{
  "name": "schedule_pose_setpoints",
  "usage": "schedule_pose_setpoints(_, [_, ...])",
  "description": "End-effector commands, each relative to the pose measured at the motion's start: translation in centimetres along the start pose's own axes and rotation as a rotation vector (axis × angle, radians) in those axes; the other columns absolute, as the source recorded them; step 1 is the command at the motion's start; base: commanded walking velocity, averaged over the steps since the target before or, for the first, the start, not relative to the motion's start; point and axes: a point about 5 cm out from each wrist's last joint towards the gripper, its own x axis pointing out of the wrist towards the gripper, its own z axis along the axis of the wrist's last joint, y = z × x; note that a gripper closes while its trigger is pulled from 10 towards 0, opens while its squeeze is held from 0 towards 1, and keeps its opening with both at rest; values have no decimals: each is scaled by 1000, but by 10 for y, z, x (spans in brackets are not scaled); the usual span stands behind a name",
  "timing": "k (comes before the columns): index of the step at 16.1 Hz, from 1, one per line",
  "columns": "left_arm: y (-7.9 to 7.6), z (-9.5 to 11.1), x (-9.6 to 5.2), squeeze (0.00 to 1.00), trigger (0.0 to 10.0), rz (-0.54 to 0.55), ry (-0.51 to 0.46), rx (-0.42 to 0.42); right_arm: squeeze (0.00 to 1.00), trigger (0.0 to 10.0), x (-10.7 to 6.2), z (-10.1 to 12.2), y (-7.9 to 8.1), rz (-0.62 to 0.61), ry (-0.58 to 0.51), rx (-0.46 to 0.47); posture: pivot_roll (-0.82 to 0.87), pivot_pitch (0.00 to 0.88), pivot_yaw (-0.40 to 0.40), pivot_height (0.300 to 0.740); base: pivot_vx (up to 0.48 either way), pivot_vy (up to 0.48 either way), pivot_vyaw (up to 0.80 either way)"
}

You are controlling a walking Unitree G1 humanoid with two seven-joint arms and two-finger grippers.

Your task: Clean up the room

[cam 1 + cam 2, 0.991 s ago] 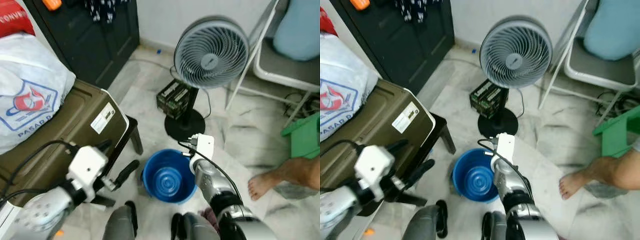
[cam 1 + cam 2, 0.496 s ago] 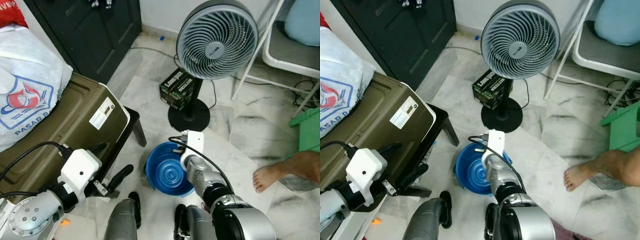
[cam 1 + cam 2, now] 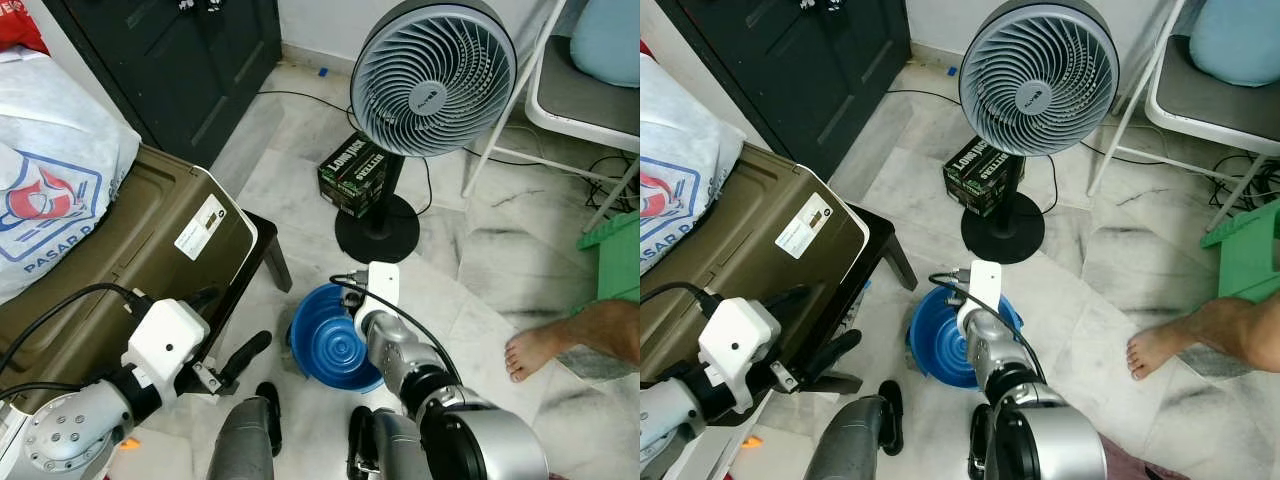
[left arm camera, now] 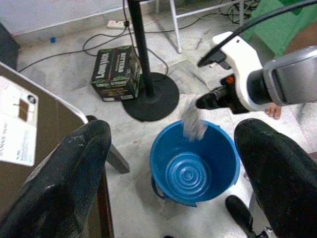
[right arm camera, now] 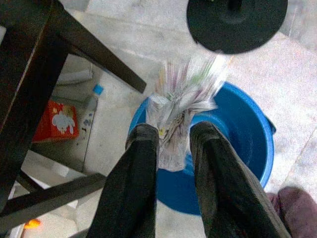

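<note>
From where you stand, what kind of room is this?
Probably a lived-in room of a home, maybe a bedroom or storeroom: a standing fan on marble floor, a folding chair, a dark wardrobe, and a blue bucket for rubbish.

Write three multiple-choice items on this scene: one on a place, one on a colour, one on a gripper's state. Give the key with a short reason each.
1. Where is the right gripper?
A. over the bucket
B. on the olive case
C. beside the fan

2. What colour is the bucket?
A. green
B. blue
C. red

3. What is the state of the left gripper?
A. shut on a wrapper
B. shut on a cable
C. open, holding nothing

Key: A, its fingers hang above the rim; B, the bucket is blue in every view; C, its fingers stand wide apart, while the crumpled wrapper is in the right gripper.
</note>
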Motion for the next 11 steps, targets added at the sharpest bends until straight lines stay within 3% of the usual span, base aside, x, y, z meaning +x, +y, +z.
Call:
schedule_pose_setpoints(1, [-4,-1,-1,0,10000,-15,10,-6,1000,10000,-1,-8,1,8,23,-6,209,295,29,740,0,0,0])
schedule_pose_setpoints(5, [-4,-3,5,0,10000,-3,0,-9,1000,10000,0,1,-5,14,-29,-14,198,286,20,740,0,0,0])
schedule_pose_setpoints(7, [-1,-6,9,0,10000,25,-15,-23,1000,10000,-2,18,-2,77,-131,-55,176,263,9,740,0,0,0])
schedule_pose_setpoints(10, [4,-5,20,0,10000,70,-61,-61,1000,10000,-21,33,-5,177,-288,-135,119,220,-15,740,0,0,0])
schedule_pose_setpoints(11, [5,-3,28,0,10000,80,-81,-69,1000,10000,-34,35,-9,211,-339,-164,89,199,-24,740,0,0,0])
